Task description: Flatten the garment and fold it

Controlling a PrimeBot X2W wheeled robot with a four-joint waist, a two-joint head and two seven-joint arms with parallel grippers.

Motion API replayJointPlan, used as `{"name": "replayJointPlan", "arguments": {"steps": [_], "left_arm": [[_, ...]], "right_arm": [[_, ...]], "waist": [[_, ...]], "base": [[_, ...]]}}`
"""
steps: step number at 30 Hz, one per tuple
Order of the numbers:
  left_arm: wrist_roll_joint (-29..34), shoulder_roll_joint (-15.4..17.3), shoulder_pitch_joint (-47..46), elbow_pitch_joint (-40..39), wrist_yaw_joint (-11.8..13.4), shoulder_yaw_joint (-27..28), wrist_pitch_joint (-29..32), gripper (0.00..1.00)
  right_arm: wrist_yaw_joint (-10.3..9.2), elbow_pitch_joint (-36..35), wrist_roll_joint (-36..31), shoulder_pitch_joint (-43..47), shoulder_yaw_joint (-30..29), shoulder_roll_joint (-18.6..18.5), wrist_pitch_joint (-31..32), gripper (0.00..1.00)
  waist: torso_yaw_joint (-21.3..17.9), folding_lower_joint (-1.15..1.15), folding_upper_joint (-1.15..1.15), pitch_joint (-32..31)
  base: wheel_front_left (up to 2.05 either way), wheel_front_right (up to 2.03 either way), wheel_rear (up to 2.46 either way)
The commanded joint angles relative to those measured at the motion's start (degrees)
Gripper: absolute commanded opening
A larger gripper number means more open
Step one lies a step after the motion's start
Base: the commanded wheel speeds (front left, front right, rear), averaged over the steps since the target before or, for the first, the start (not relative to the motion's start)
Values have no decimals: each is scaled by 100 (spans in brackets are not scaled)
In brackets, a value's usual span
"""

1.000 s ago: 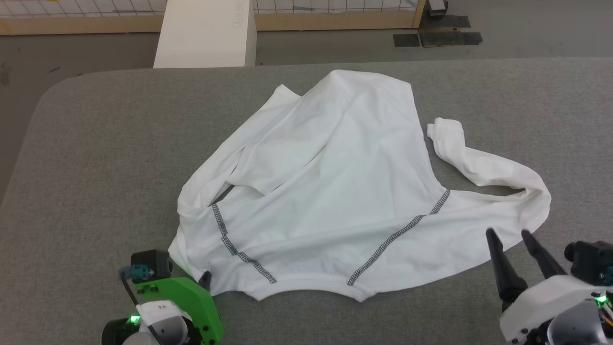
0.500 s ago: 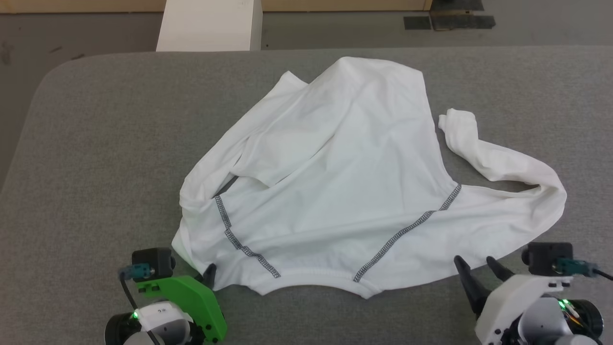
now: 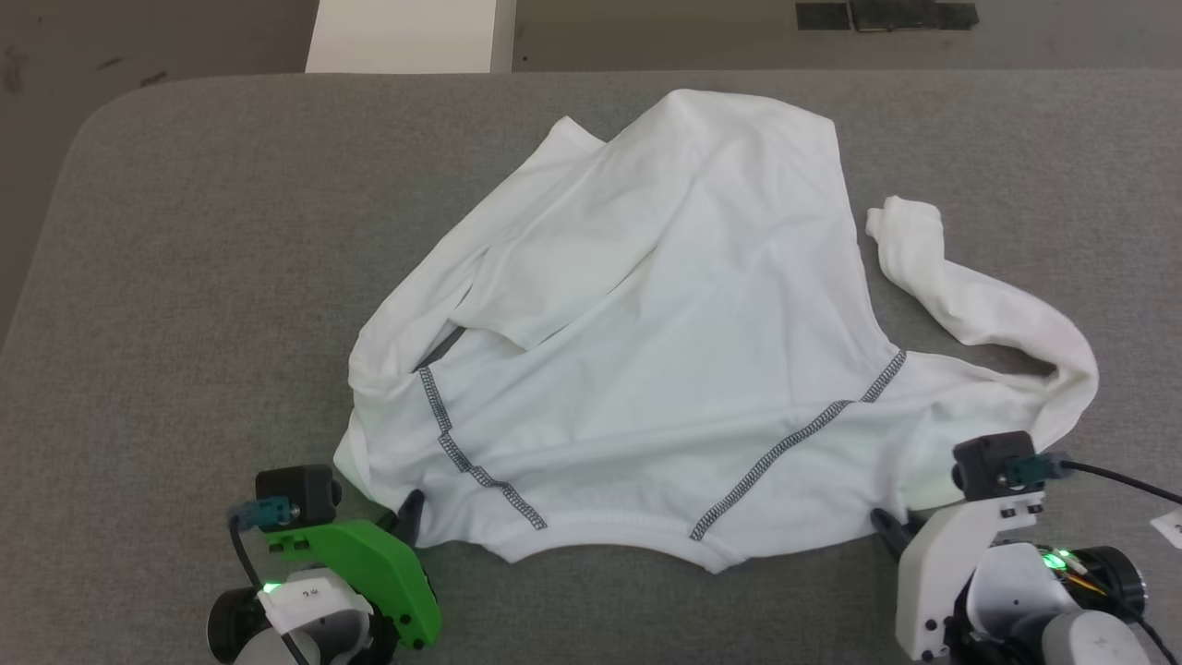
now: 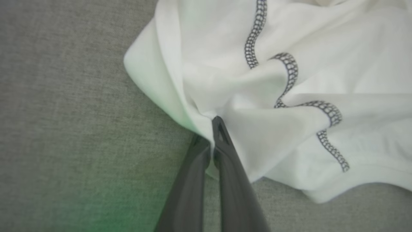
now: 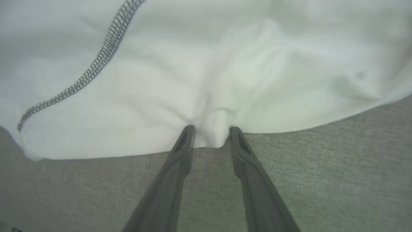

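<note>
The white garment (image 3: 646,323) with dark grey seam stitching lies crumpled on the grey table (image 3: 185,277), collar edge toward me, one sleeve (image 3: 997,314) curling off to the right. My left gripper (image 3: 411,513) sits at its near left corner. In the left wrist view, that gripper (image 4: 212,129) is shut on a fold of the garment (image 4: 289,80). My right gripper (image 3: 886,526) is at the near right edge. The right wrist view shows the right gripper (image 5: 210,133) with fingers still apart and a pucker of the garment (image 5: 193,64) bunched between the tips.
A rigid white box (image 3: 406,37) stands beyond the table's far edge at the upper left. Dark tape patches (image 3: 886,14) lie on the floor behind. The table's rounded left corner is well away from the garment; bare grey surface surrounds the cloth.
The head camera has tilted down. My right gripper has come in low to the garment's near right edge and its fingers have narrowed around the cloth. The left gripper keeps its grip.
</note>
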Motion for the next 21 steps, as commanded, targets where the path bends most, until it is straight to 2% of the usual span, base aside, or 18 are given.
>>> {"name": "replayJointPlan", "arguments": {"steps": [1,7,11,13,17,21], "left_arm": [[-83,-22,11,169,4,-28,41,0],[-90,-29,-43,132,-45,-12,-151,0],[-165,-92,-58,6,-141,38,-418,0],[-379,-195,-50,-176,-280,107,-539,0],[-1056,-366,-74,-876,-712,283,-582,0],[-1472,-261,-287,-1632,-857,461,-327,0]], "right_arm": [[37,146,-31,141,184,114,127,0],[37,-108,-84,4,131,114,-333,0],[37,-319,106,97,-61,114,-625,0],[37,-527,233,182,-178,114,-745,0],[37,-1158,128,266,-417,114,-739,0],[37,-1912,-214,68,-580,114,-508,0]], "waist": [[-8,0,0,8],[-9,0,0,-46],[-12,0,0,-184],[-29,0,0,-278],[-108,0,0,-439],[-190,0,0,-569]], "base": [[0,0,0],[0,0,0],[0,0,0],[0,0,0],[0,0,0],[0,0,0]]}}
